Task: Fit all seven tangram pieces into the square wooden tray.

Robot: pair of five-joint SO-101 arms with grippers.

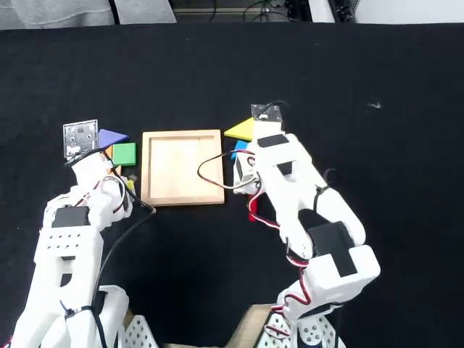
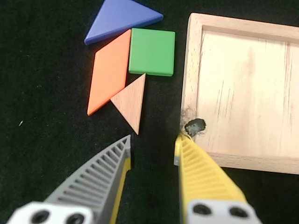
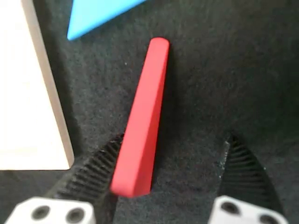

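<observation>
Square tray [image 1: 181, 135] of pale bare wood, lying left of centre on the black felt surface.

At its left edge I see flat pieces: a green square [image 2: 152, 51], orange parallelogram [image 2: 110, 74], blue triangle [image 2: 119, 18] and a small plain-wood triangle [image 2: 131, 100]. By its right edge a red piece [image 3: 142, 116] stands on its thin edge. My left hand [image 2: 153, 140] is angled down at the tray's near left corner, released. My right hand [image 3: 174, 140] is spread wide around the red piece.

Seen from above, the right arm [image 1: 290, 174] sits over most of the red piece [image 1: 251, 210] and light blue piece [image 1: 240, 148], so only slivers peek out by the right edge of the tray [image 1: 181, 134]. The left arm [image 1: 94, 181] buries nearly all of the orange piece [image 2: 108, 74]. Both wrist views crop the tray.
</observation>
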